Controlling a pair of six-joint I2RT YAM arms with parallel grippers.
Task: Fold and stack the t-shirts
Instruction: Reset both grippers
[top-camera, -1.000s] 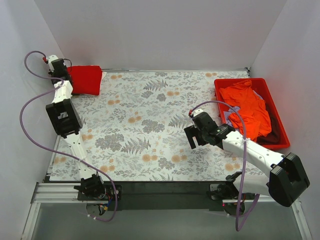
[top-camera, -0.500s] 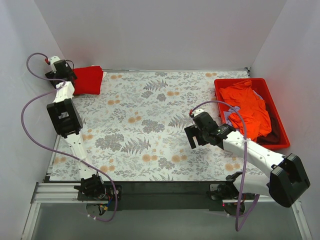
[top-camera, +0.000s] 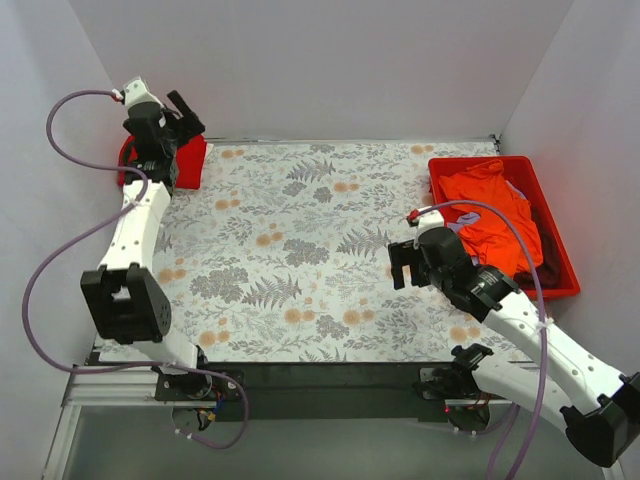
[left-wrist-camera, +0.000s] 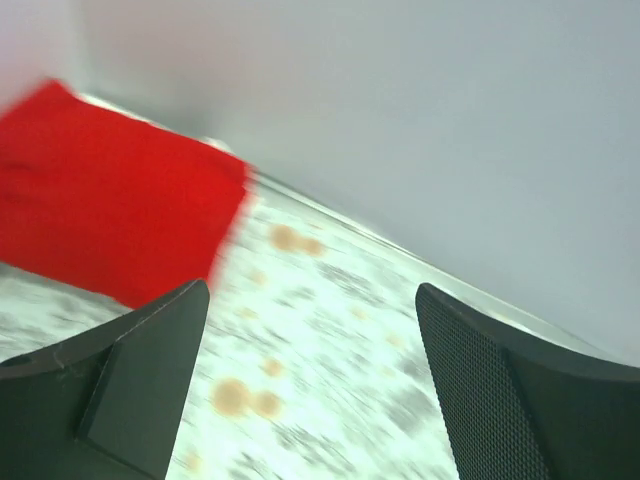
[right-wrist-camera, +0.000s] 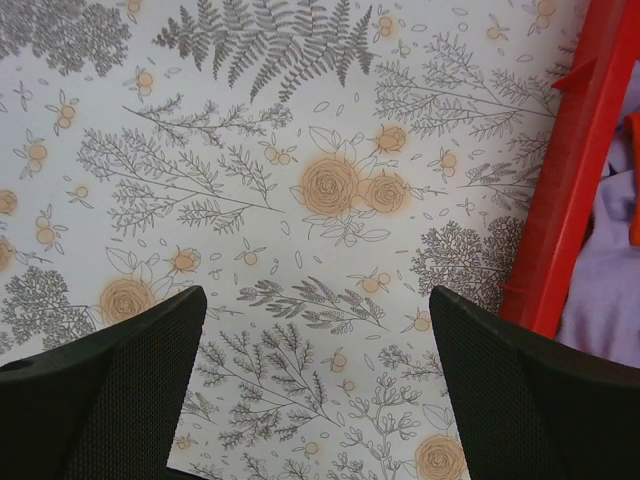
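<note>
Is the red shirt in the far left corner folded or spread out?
Folded: the red t-shirt lies as a compact rectangle with straight edges, no sleeves showing.

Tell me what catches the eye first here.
A folded red t-shirt lies at the far left corner of the floral cloth, the open left gripper hovering near it. At the right edge, a red tray holds a crumpled orange t-shirt; the open right gripper hangs beside it.

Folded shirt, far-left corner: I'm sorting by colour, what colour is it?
The folded shirt is plain red, best in left wrist view.
</note>
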